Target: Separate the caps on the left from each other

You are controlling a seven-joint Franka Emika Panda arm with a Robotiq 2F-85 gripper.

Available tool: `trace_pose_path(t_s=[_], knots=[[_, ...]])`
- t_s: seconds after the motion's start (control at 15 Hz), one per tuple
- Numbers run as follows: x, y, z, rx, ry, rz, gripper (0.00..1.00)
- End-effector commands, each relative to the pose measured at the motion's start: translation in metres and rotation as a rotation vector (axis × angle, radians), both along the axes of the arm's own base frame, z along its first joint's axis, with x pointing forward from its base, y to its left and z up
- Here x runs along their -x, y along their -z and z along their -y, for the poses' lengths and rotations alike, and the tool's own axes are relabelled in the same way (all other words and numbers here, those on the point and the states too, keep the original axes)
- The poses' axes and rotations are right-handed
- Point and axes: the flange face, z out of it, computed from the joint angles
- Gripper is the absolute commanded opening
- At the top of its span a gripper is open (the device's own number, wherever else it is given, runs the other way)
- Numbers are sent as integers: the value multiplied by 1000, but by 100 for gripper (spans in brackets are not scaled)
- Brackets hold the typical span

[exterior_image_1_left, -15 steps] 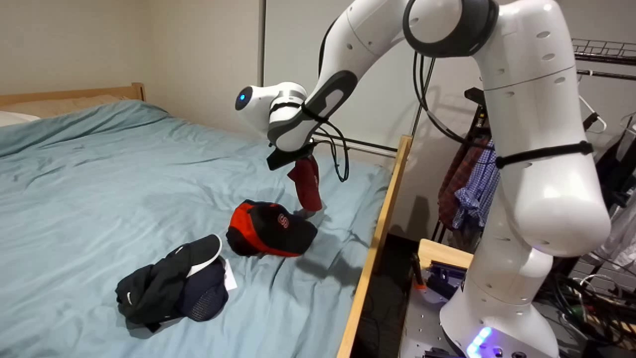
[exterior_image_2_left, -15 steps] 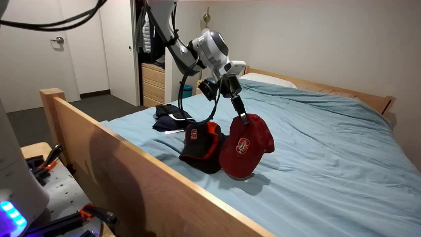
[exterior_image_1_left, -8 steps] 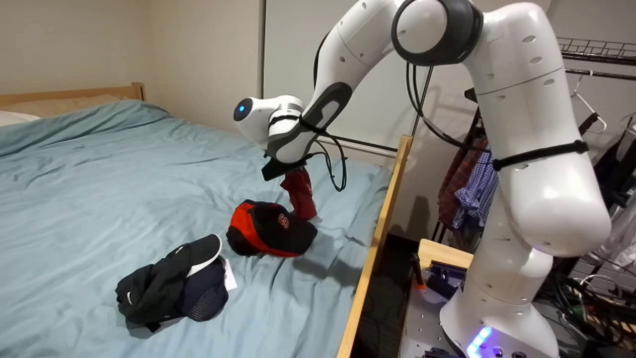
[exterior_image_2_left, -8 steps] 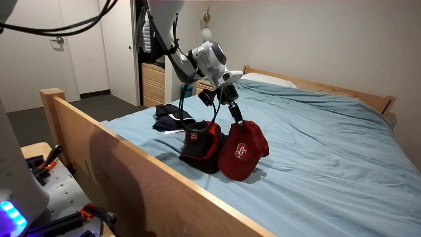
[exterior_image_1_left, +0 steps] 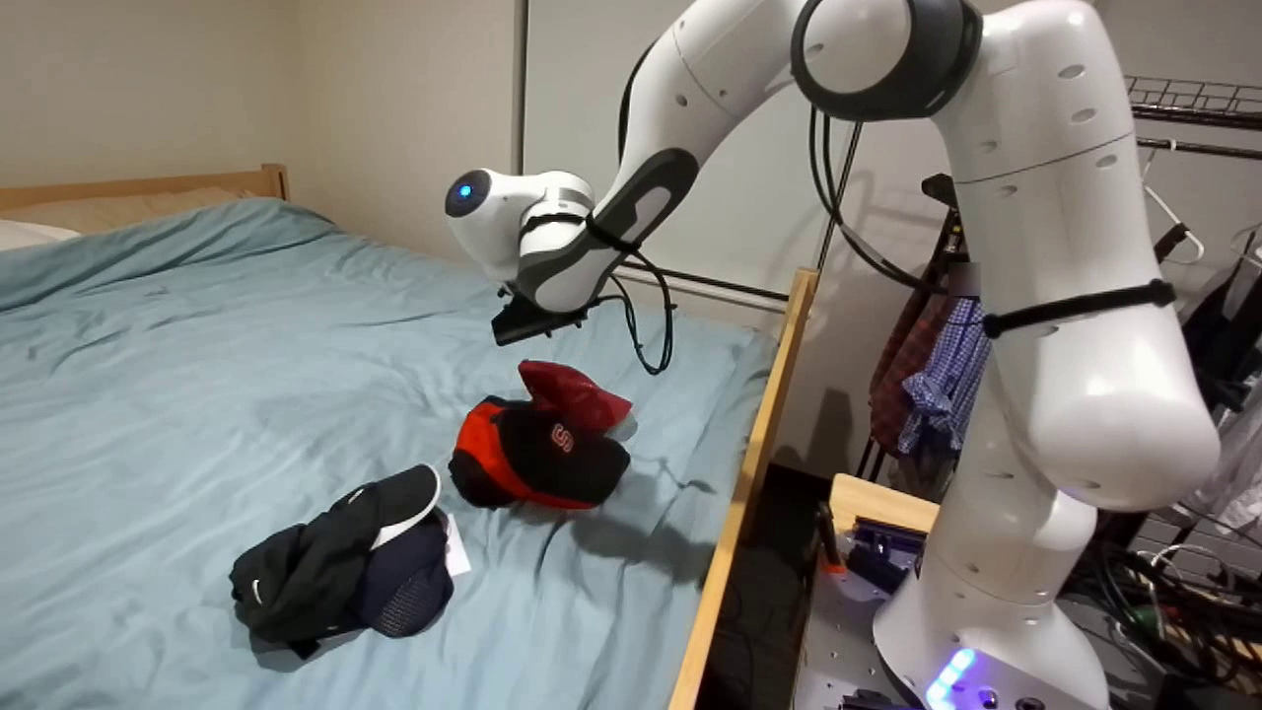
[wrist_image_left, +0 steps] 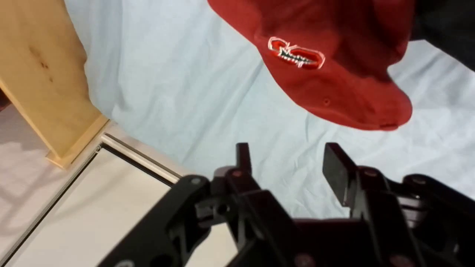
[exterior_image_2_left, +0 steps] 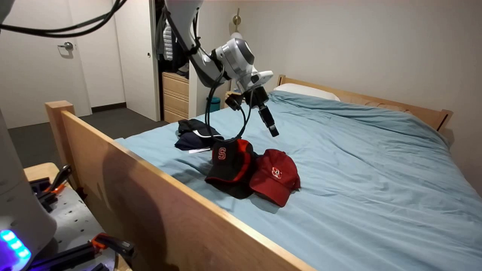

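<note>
The red cap lies on the bed against the black-and-red cap, their sides touching or overlapping. In the wrist view the red cap fills the upper part, its logo showing. My gripper hangs above and apart from it, and in the wrist view the gripper is open with only sheet between its fingers. A black cap with a white-edged brim rests partly over a navy cap, away from the red one. In an exterior view the arm hides my fingers.
A wooden footboard runs along the bed's end, also close by in the wrist view. A wrinkled blue sheet covers the bed. A white tag sticks out beside the navy cap. Cables loop below the wrist.
The gripper dipped, opened and let go of the red cap, then rose. The cap went from hanging upright to lying against the black-and-red cap. The dark pair has not moved.
</note>
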Motion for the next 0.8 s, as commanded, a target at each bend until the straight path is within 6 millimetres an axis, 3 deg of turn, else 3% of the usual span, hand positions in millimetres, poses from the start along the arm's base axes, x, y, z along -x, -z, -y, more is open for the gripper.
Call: trace_pose_path(t_s=[0.0, 0.13, 0.4, 0.67, 0.73], knots=[[1, -51, -27, -86, 6, 173, 86], [7, -82, -48, -129, -30, 222, 98], [44, -127, -99, -299, -145, 264, 100], [82, -131, -158, -495, -208, 222, 100], [58, -131, -145, -421, -169, 239, 100]])
